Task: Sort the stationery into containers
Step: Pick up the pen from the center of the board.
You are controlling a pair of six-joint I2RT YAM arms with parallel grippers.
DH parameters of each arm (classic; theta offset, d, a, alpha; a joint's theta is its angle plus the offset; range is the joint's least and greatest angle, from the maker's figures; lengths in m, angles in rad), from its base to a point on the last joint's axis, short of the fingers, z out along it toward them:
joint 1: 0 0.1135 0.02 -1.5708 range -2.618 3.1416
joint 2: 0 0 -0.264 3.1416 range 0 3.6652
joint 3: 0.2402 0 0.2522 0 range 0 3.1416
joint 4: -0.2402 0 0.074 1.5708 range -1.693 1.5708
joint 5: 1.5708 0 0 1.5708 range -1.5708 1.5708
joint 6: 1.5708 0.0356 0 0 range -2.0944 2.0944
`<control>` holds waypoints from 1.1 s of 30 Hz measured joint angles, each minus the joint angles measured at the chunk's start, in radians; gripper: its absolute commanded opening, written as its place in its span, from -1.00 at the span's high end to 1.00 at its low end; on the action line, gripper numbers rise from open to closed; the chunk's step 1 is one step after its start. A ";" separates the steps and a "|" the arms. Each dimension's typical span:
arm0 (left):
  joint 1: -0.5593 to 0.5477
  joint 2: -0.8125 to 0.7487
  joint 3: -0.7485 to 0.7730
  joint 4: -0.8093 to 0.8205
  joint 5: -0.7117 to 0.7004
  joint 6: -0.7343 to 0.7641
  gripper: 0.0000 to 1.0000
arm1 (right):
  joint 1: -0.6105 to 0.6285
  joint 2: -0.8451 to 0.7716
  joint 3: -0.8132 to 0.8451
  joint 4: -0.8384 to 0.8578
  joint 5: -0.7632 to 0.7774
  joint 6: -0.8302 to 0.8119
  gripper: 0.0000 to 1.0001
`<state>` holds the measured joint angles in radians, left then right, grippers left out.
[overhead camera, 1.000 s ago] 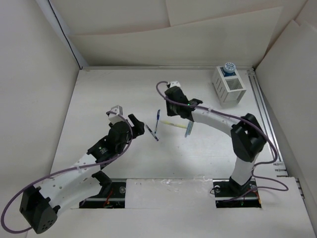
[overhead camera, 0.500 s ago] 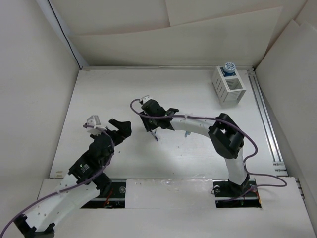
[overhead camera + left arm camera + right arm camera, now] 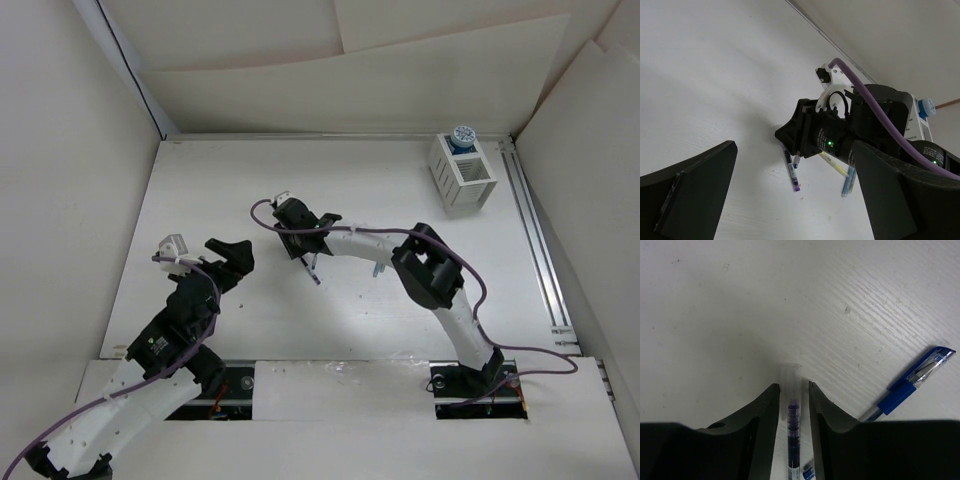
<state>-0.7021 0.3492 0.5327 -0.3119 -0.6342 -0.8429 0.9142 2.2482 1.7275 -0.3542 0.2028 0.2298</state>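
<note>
Right tool (image 3: 792,386) straddles clear pen (image 3: 792,425), grip uncertain; left tool (image 3: 232,258) wide open, well off walls (image 3: 60,200).

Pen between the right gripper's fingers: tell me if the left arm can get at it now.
Probably not cleanly. The right gripper straddles the pen, a finger on each side, covering it from above. The left gripper is open with nothing between, yet only the pen's near end pokes out.
</note>
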 measured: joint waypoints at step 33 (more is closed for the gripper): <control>0.003 0.063 0.014 0.051 0.045 0.017 -1.00 | -0.161 -0.407 0.001 -0.011 -0.106 0.032 0.90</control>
<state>-0.6994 0.4118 0.5468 -0.2611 -0.5888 -0.8257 0.7532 1.8416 1.7283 -0.3649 0.0971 0.2619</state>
